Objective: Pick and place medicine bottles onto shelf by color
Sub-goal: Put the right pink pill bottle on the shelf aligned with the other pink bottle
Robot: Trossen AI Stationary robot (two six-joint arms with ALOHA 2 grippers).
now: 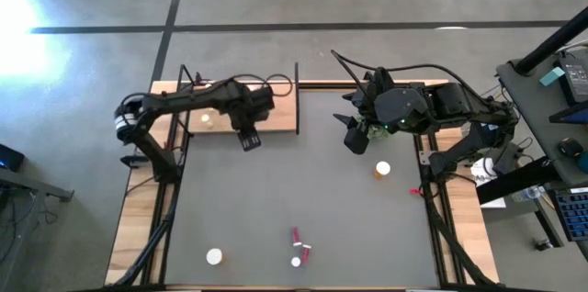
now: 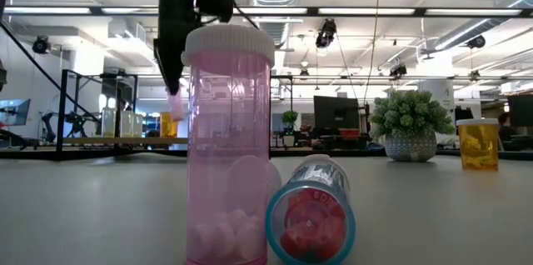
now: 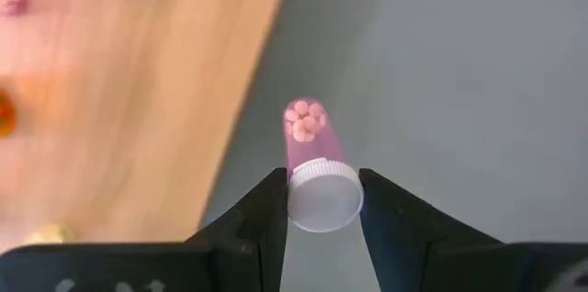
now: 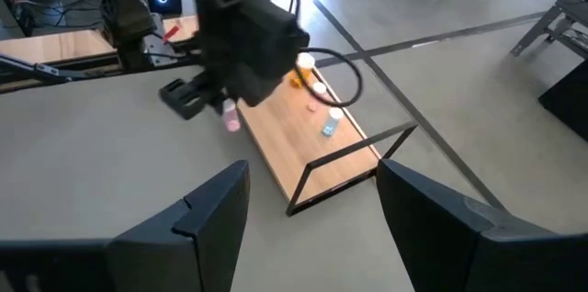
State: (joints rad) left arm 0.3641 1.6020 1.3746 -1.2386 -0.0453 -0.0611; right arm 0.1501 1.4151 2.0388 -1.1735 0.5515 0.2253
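Nearest the low camera: a tall pink bottle [image 2: 228,144] standing upright on the grey mat [image 1: 303,191], white pills at its bottom, and touching its base a capped bottle lying on its side [image 2: 311,221] with red pills inside. Seen from above in a small cluster of three at the mat's near edge, with a white-capped bottle [image 1: 214,256] off to the left of them.

Farther in, an orange bottle [image 1: 382,170] upright on the mat, close to the right gripper [image 1: 356,136]. Fingers of that gripper spread wide, nothing between them, hovering beside the small green plant [image 2: 411,122].

Farther still, left gripper [image 3: 323,211] pinching a small pink bottle [image 3: 315,165] by its white cap, body pointing downward, above the mat just beside the shelf's [image 1: 276,113] edge. Same bottle visible under the dark arm in the right wrist view [image 4: 231,118].

On the light-wood shelf, several bottles: orange [image 4: 299,76], clear-bluish standing upright [image 4: 331,126], a pale one [image 1: 209,120] beneath the left arm.
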